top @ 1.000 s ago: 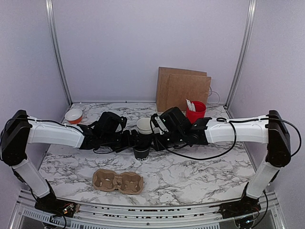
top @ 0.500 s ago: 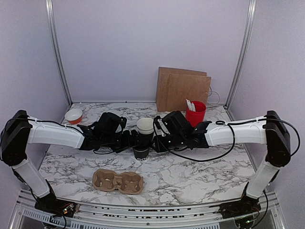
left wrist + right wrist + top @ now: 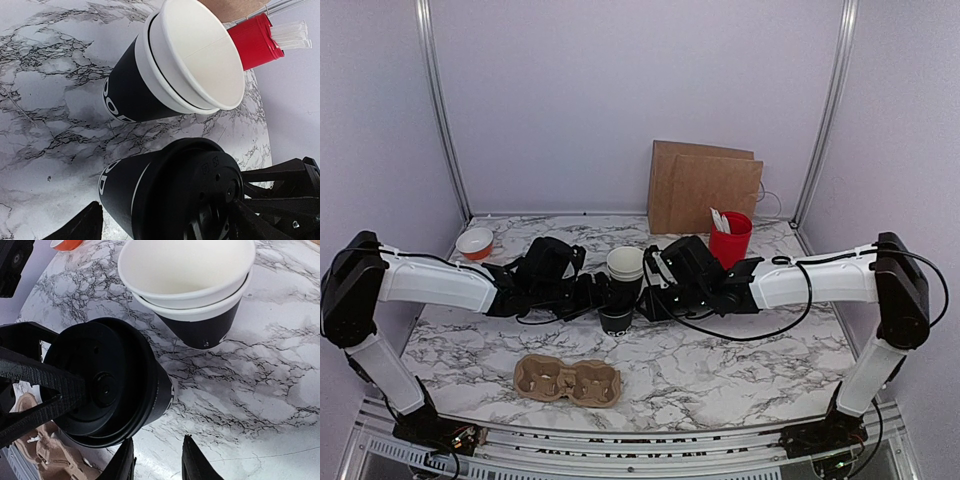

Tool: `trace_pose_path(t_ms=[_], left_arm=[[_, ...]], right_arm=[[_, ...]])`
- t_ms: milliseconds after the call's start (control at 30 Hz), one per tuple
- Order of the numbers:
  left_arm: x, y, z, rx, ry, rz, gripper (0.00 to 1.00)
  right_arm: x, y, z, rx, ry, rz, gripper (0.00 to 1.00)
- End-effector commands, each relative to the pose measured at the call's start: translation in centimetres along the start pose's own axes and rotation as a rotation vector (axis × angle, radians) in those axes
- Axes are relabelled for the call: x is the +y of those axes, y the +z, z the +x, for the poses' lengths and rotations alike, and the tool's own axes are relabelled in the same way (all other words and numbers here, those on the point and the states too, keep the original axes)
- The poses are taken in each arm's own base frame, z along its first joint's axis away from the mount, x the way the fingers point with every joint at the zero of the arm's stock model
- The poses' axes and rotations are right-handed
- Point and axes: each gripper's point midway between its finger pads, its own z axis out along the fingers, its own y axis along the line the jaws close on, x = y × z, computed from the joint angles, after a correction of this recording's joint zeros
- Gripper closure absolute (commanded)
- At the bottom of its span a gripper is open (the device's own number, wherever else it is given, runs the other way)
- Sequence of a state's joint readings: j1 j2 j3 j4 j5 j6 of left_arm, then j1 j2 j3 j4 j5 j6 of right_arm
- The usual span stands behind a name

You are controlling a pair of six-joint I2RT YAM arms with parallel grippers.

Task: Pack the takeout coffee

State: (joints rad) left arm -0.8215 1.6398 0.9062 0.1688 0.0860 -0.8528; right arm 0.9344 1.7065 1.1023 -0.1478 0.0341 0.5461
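We find the left claw [image 3: 165, 222] clasping the lidded cup [image 3: 110, 385] wide, right claw [image 3: 157, 460] part-open, empty; seating it level in the tray [image 3: 567, 380] seems next.

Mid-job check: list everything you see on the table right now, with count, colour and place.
lidded cup: one, black with black lid, table centre
cup stack: one, cream nested in black, just behind the lidded cup
cup carrier: one, brown, near edge
paper bags: seemingly two, brown, leaning on back wall
red cup: one, red, white utensils inside, back right
bowl: one, orange and white, back left
table: one, white marble pattern
left gripper: one, black, closed on the lidded cup
right gripper: one, black, open, beside the lidded cup
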Motion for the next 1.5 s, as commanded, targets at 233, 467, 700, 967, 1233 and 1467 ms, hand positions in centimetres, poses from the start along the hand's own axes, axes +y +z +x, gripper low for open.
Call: trace_pose_path(t_ms=[233,467,700,967,1233,1467], left_arm=[[3.2,0.6,2.6,0.068,-0.004,-0.099,0.13],[3.2,0.5,2.6,0.068,-0.002,-0.099,0.13],[3.4,0.5,2.7,0.068,-0.008,-0.101,0.13],[3.5,0.6,2.8,0.073,-0.005,-0.104,0.13],[3.4,0.8,2.9,0.077,-0.008,-0.100,0.13],[3.2,0.6,2.7,0.073,-0.005,-0.096,0.13]], right_arm=[[2.2,-1.0,-2.3,-0.088,-0.004,-0.074,0.68],[2.5,-0.9,-2.1,-0.086,-0.008,-0.076,0.68],[2.8,-0.3,-1.7,-0.073,-0.013,-0.083,0.68],[1.9,1.6,1.4,0.005,-0.020,-0.034,0.68],[-0.7,3.1,6.7,0.132,-0.021,0.079,0.69],[-0.4,1.9,5.6,0.101,-0.017,0.083,0.69]])
